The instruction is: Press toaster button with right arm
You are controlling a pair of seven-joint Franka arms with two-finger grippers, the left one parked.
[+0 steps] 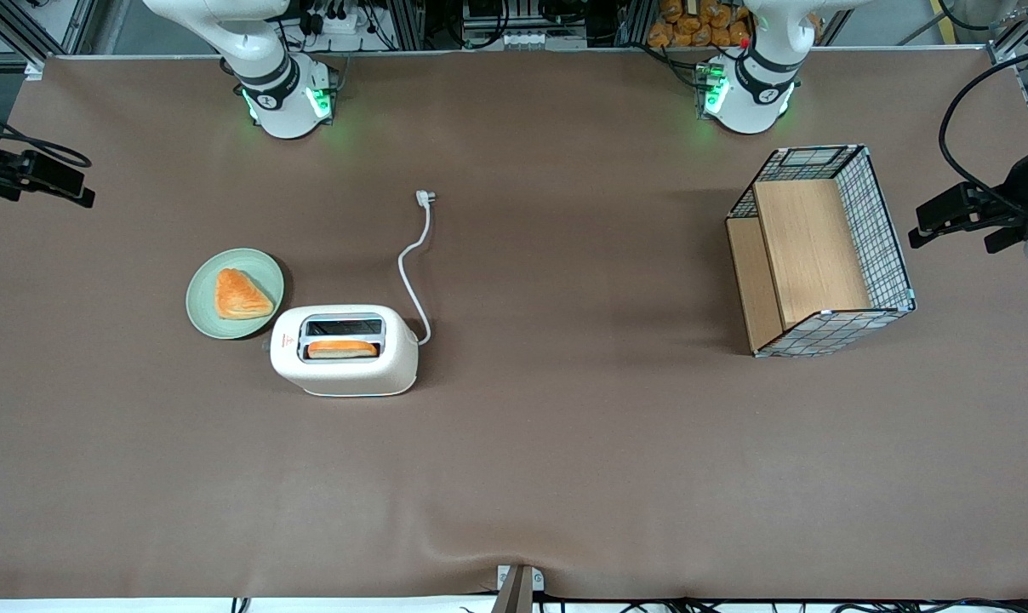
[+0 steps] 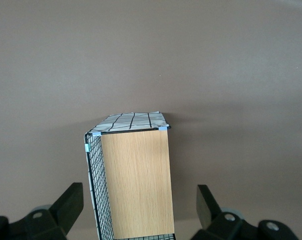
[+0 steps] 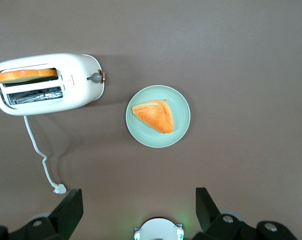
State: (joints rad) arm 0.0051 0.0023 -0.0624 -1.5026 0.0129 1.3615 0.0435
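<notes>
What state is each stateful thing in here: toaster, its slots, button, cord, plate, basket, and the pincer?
Toaster: upright; bread in the slot nearer the front camera, other slot empty.
Toaster button: untouched, nothing near it.
Cord: unplugged, plug lying loose on the table.
Green plate: holding one pastry.
Wire basket: tipped on its side, nothing in it.
Right arm's pincer: open, high above the table, away from the toaster.

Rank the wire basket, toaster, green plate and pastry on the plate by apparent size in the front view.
Largest to smallest:
1. wire basket
2. toaster
3. green plate
4. pastry
The gripper hangs high above the table, jaws open.
</notes>
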